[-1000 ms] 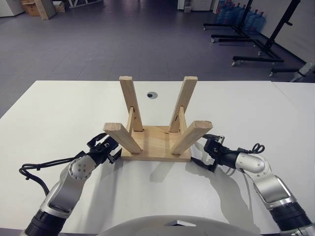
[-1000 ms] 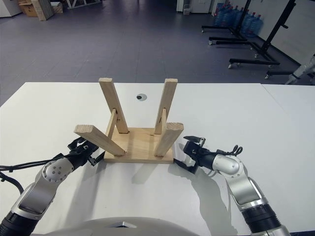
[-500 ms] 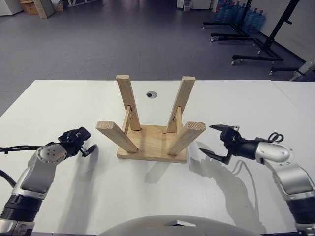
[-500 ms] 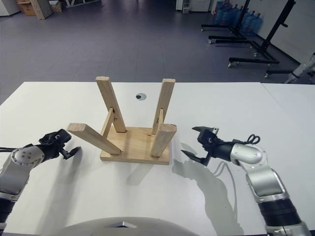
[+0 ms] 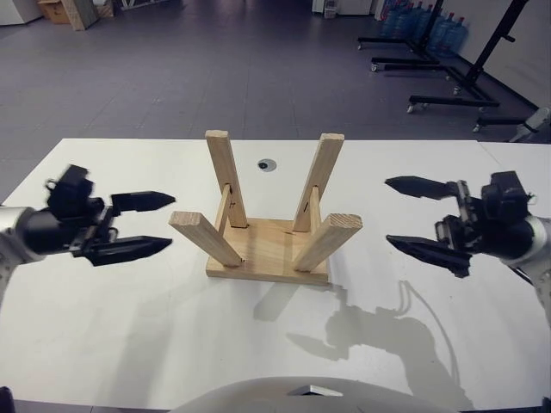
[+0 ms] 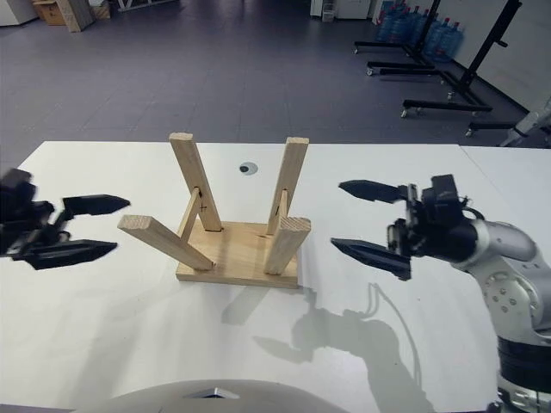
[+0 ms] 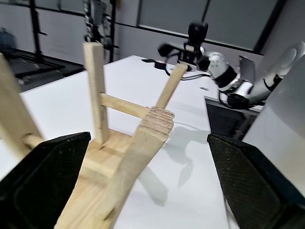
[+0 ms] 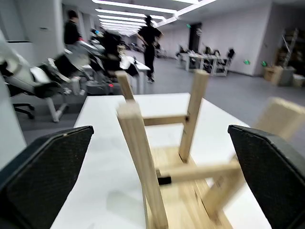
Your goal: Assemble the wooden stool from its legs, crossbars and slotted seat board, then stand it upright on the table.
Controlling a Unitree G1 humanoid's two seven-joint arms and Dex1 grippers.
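Midway between left jaws and right jaws, both spread: upturned stool (image 5: 267, 255)

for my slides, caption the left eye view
Upturned wooden stool on the white table, flanked by the left gripper and right gripper, both open.

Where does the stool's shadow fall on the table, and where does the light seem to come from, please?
Left eye view: the stool throws a soft shadow on the table toward its near edge, so the light likely comes from above and ahead. Right wrist view: ceiling light strips glow brightly overhead.
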